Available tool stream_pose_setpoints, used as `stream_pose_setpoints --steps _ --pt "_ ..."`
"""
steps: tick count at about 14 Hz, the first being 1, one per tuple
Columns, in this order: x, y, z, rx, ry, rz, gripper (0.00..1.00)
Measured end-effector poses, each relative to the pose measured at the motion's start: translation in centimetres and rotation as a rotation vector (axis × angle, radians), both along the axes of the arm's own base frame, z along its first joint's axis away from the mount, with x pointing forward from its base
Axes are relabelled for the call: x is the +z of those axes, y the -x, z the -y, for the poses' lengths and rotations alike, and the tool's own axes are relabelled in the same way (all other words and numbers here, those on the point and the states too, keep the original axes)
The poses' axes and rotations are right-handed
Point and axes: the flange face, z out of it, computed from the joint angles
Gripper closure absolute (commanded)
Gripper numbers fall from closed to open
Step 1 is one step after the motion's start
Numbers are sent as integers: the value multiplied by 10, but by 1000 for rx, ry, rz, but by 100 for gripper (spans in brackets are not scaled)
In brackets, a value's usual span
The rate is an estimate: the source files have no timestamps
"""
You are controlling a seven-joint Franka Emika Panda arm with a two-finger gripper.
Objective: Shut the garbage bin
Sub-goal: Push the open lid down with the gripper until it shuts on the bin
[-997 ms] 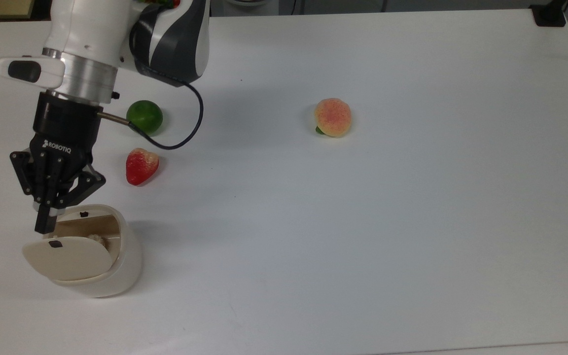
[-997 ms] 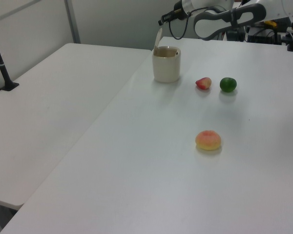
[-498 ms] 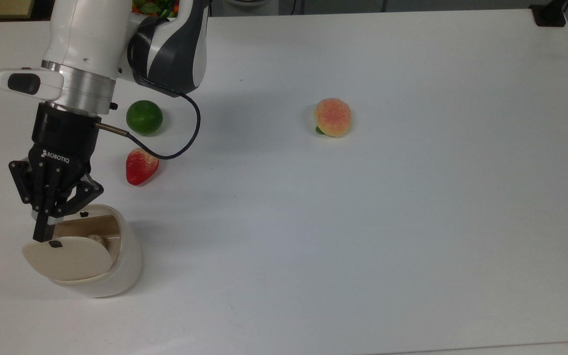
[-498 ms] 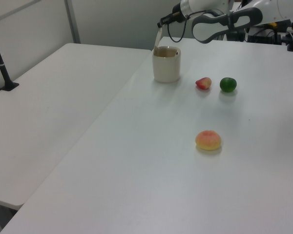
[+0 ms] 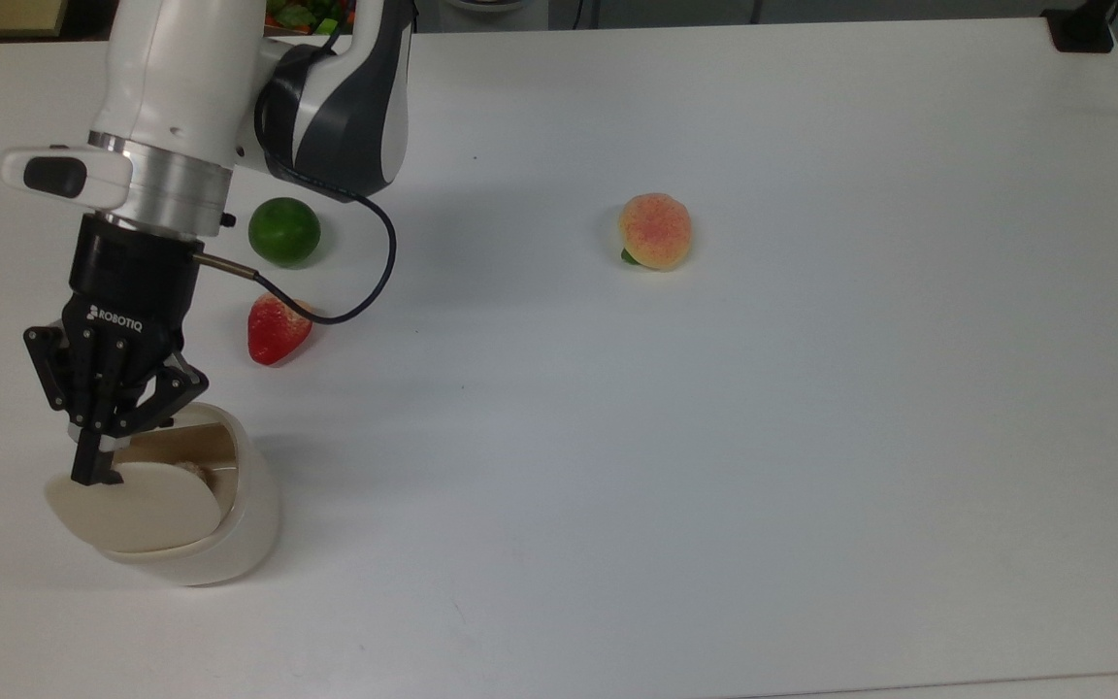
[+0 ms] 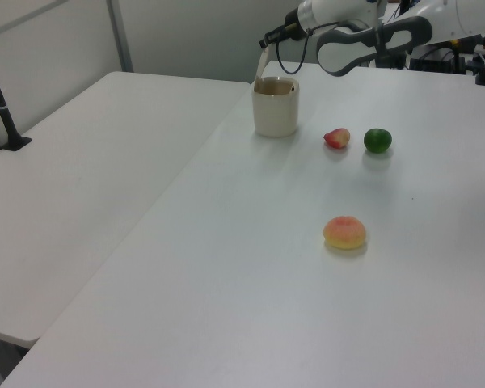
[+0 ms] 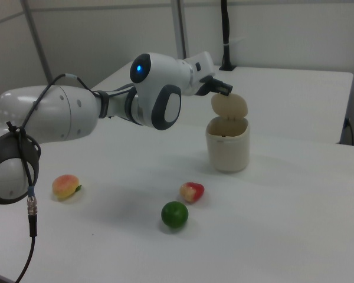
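The garbage bin point(image 5: 229, 524) is a cream-white tub near the top view's lower left, with its beige lid point(image 5: 137, 510) standing raised and the inside open to view. My gripper point(image 5: 93, 471) is shut, its fingers pressed together into one tip. That tip rests on the lid's upper edge and covers the black mark there. In the right view the gripper point(image 7: 225, 89) sits just above the upright lid point(image 7: 229, 107) over the bin point(image 7: 228, 147). In the left view the gripper point(image 6: 268, 39) hangs over the lid point(image 6: 262, 65) and bin point(image 6: 275, 113). Something pale point(image 5: 192, 471) lies inside.
A red strawberry point(image 5: 278, 328) and a green lime point(image 5: 284, 231) lie close behind the bin, under my arm's cable. A peach point(image 5: 654, 231) sits farther toward the top view's right. A second white table point(image 6: 81, 178) adjoins on the left view's left.
My gripper has crept down toward the lid's top edge, and its tip now hides the black mark that showed before. The lid and fruits have hardly moved.
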Motion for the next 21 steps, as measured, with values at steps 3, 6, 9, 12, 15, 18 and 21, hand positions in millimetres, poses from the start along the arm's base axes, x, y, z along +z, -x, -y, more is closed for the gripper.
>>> stream_pose_setpoints --steps 3,6,9,12,15,18,21 --pt "-6 -2 0 1 2 0 100" --pt "-10 -3 0 1 3 -5 100" --pt "-20 -3 2 -1 4 -21 100" --pt "-29 0 8 -6 8 -40 100" --pt "-41 4 14 -7 18 -69 100" --pt "-54 10 16 -9 16 -102 100" --pt "-56 15 18 -9 17 -116 100"
